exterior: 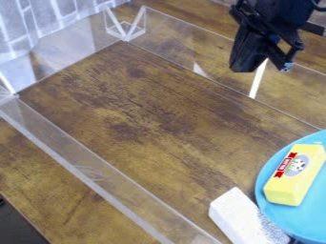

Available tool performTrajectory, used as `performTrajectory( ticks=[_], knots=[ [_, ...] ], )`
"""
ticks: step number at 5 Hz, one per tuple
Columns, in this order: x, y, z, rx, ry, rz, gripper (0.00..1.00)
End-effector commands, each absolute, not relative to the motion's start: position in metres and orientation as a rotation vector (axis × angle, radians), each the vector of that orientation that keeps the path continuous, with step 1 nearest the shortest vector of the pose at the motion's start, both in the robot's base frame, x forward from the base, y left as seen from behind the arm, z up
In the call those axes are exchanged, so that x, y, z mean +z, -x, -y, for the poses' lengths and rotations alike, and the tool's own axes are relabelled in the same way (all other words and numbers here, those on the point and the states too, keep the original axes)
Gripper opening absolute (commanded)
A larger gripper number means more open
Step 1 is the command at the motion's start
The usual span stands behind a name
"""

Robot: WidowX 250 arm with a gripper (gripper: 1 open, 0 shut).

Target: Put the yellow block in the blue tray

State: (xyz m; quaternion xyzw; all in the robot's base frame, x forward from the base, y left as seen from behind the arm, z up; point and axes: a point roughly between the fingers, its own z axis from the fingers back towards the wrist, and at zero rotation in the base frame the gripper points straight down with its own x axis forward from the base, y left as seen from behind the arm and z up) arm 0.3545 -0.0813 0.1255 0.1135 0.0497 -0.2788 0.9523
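The yellow block (295,174), a small bar with a red-and-white label on top, lies inside the blue tray (270,191) at the lower right edge of the camera view. The tray is round with a raised rim and is cut off by the frame. My black gripper (245,65) hangs high at the upper right, well away from the block and tray. Its fingers are apart with nothing between them, so it is open and empty.
A white speckled sponge-like block (249,221) lies at the bottom edge, touching the tray's left side. Clear acrylic walls (76,157) fence the wooden table (140,105) along the left and back. A grid-patterned cloth (32,29) hangs at the upper left.
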Motion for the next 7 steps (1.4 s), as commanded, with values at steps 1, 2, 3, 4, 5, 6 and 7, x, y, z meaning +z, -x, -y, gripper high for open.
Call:
performTrajectory(
  ticks=[1, 2, 3, 4, 5, 6, 7],
  knots=[
    [0.153, -0.354, 0.071, -0.508, -0.226, -0.022, 0.0],
    [0.151, -0.358, 0.067, -0.49, -0.229, -0.023, 0.0],
    [0.145, -0.363, 0.055, -0.544, -0.231, -0.018, 0.0],
    [0.138, -0.365, 0.049, -0.603, -0.234, -0.011, 0.0],
    [0.139, -0.367, 0.057, -0.673, -0.229, 0.001, 1.0],
    [0.129, -0.369, 0.059, -0.655, -0.228, 0.006, 0.0],
    [0.12, -0.373, 0.057, -0.635, -0.234, 0.01, 0.0]
  ],
)
